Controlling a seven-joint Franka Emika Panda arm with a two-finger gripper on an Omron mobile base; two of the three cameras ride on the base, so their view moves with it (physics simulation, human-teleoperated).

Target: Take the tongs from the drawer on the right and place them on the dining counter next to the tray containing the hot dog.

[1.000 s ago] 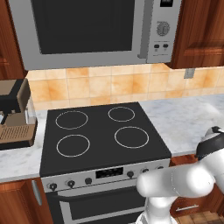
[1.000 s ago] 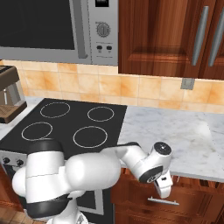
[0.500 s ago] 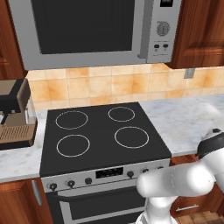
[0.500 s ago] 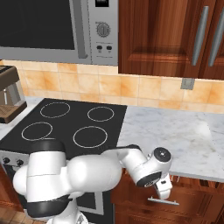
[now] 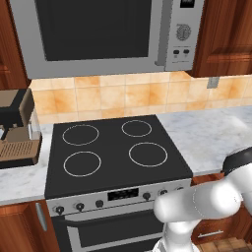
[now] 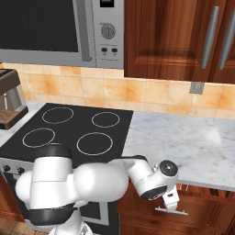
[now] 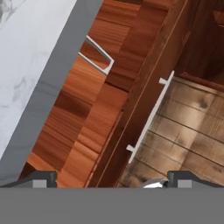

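The end effector is being held wide open and empty just beside the drawer handle. The tongs are inside the open drawer; the thin handle could be missed if misaligned.

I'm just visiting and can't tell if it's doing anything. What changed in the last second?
The gripper sank a little lower over the open drawer right of the stove, toward its handle. Its jaws stayed wide open, holding nothing. Drawer, stove and worktop stayed put.
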